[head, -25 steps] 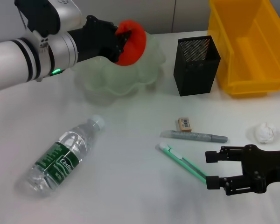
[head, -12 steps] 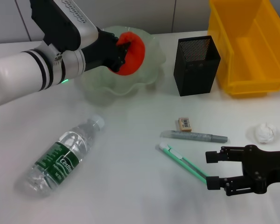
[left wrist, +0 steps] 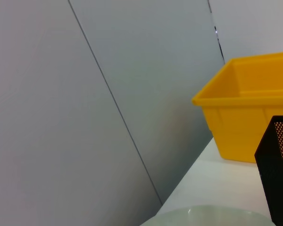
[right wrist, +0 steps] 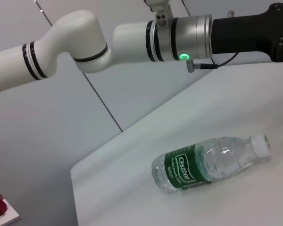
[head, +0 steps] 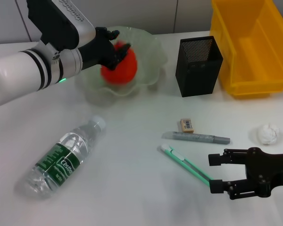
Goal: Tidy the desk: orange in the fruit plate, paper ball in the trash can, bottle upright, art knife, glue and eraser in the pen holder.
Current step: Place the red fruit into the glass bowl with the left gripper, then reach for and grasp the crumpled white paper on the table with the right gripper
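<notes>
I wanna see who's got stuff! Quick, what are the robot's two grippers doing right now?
Left gripper: open over the fruit plate, the orange lying in it.
Right gripper: open, holding nothing, beside the art knife.

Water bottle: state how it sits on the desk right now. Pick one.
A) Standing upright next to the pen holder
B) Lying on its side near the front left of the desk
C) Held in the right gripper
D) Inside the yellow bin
B: the water bottle lies on its side on the white desk, cap pointing toward the fruit plate, far from the right gripper, which holds nothing.
</notes>
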`<act>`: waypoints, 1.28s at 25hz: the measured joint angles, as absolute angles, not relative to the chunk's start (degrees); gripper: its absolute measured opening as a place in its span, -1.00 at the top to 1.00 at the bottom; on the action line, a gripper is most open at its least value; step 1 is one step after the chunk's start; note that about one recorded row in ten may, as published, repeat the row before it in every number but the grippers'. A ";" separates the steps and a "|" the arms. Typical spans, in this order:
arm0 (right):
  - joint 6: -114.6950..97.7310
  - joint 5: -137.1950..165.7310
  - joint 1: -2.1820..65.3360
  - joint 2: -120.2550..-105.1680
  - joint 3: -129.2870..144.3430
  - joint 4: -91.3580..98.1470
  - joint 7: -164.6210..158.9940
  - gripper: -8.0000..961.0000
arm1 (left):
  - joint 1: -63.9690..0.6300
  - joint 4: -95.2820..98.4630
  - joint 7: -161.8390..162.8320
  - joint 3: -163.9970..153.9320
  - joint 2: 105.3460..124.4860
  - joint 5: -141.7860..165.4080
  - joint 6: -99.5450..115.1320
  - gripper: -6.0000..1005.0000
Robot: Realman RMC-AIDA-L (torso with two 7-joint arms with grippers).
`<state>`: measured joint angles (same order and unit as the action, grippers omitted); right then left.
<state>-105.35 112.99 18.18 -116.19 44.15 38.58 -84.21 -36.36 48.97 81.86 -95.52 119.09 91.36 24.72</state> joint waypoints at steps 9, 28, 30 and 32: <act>-105.48 112.92 17.87 -116.19 43.97 38.60 -84.20 -0.72 | -36.48 48.83 85.23 -94.92 119.01 91.37 27.25 0.16; -108.64 112.62 15.32 -118.87 36.63 52.46 -94.74 -0.73 | -28.94 56.09 88.27 -84.08 118.21 92.16 56.80 0.32; -108.86 112.53 14.66 -119.12 36.34 54.90 -96.89 -0.73 | -28.74 56.00 88.49 -83.70 118.21 92.17 57.17 0.41; -109.76 112.48 14.39 -119.11 35.20 56.56 -99.24 -0.73 | -27.94 55.98 88.57 -83.32 118.28 92.17 57.40 0.50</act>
